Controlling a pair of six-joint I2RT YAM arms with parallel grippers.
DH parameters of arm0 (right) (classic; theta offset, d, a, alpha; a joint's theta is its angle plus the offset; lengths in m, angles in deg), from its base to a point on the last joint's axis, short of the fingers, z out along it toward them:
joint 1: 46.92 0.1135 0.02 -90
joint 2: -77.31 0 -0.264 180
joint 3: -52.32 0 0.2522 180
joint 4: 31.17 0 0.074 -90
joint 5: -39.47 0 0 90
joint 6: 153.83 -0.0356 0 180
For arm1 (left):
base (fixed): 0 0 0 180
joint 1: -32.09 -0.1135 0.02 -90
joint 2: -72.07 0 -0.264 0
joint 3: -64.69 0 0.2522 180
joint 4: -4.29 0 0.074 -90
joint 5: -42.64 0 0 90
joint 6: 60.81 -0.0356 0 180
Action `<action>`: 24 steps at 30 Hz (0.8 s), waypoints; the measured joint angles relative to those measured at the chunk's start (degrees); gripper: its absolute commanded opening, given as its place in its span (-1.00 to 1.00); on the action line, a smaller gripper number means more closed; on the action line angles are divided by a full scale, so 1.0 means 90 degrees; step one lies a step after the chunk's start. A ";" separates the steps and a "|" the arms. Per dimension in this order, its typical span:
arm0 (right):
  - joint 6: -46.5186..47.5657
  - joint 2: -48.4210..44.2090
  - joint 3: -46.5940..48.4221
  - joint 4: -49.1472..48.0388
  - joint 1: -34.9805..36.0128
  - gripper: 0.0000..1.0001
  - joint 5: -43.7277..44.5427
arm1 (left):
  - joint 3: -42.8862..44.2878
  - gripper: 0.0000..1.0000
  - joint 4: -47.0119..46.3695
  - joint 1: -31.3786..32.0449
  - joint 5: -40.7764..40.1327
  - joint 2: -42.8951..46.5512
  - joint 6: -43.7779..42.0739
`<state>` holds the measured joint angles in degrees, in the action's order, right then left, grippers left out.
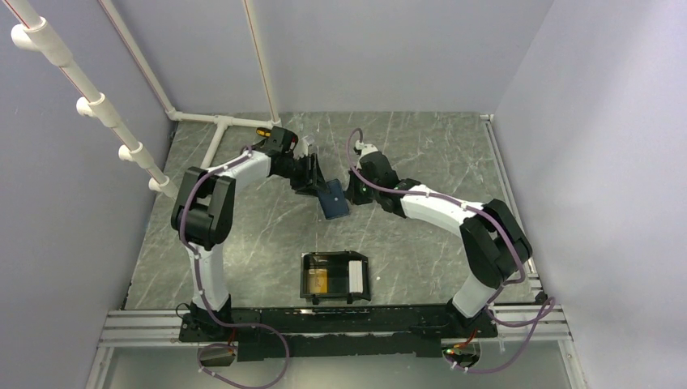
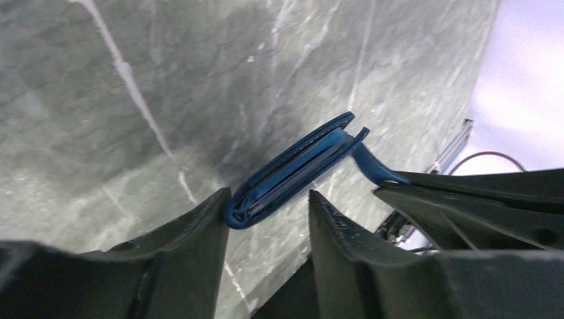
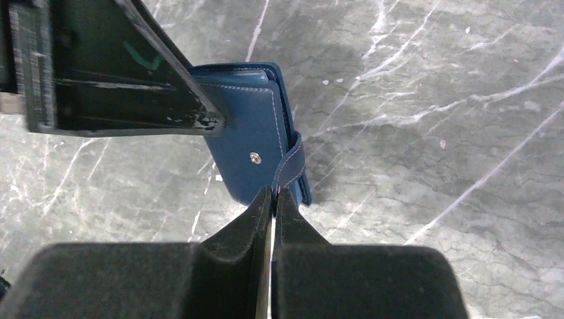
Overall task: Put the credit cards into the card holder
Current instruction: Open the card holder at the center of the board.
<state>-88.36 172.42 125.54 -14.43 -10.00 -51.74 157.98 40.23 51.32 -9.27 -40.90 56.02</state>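
The black tray sits on the table near the front, with a white card [image 1: 355, 277] on its right side and an orange-gold credit card [image 1: 317, 280] lying inside it. No other card shows. Both arms meet over mid-table at a dark blue folding wallet [image 1: 333, 200]. My right gripper [image 3: 273, 193] is shut on the wallet's snap strap [image 3: 290, 166]. My left gripper [image 2: 269, 199] is open, and the wallet's folded edge [image 2: 292, 171] lies between its jaws, touching the left finger [image 2: 209, 219]. The wallet [image 3: 246, 133] is closed and hangs above the marble.
White pipe frame [image 1: 215, 121] runs along the back left of the grey marble table [image 1: 454, 154]. Walls close off the back and the sides. The arm bases stand on a rail [image 1: 340, 320] at the near edge, just in front of the black tray.
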 measured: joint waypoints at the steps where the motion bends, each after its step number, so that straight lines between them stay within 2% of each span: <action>1: -0.0017 -0.0012 -0.0007 0.0000 0.0000 -1.00 -0.0070 | 0.0000 0.21 0.0058 0.0000 -0.0053 -0.0078 0.0041; 3: -0.0056 -0.0041 -0.0007 -0.0007 -0.0002 -1.00 -0.0163 | 0.0000 0.32 0.0180 -0.0002 -0.0155 -0.0134 0.0070; 6: -0.0121 -0.0087 -0.0007 -0.0010 -0.0024 -1.00 -0.0270 | 0.0029 0.94 0.0321 -0.0012 -0.0311 -0.0134 0.0075; 7: -0.0151 -0.0109 -0.0007 -0.0007 -0.0041 -1.00 -0.0311 | 0.0049 0.98 0.0350 -0.0012 -0.0393 -0.0134 0.0058; 13: -0.0352 -0.0223 -0.0007 -0.0010 -0.0180 -1.00 -0.0510 | 0.0155 0.99 0.0733 -0.0012 -0.0823 -0.0112 0.0056; 20: -0.0522 -0.0238 -0.0005 -0.0066 -0.0202 -1.00 -0.0760 | 0.0155 0.99 0.0702 0.0180 -0.0811 0.0019 0.0287; 24: -0.0525 -0.0238 -0.0005 -0.0075 -0.0202 -1.00 -0.0763 | 0.0172 0.73 0.0731 0.0393 -0.0976 0.0063 0.0260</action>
<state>-93.08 170.28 125.50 -15.11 -11.81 -58.60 159.53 46.81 54.86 -18.06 -40.33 58.36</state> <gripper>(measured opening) 0.018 0.956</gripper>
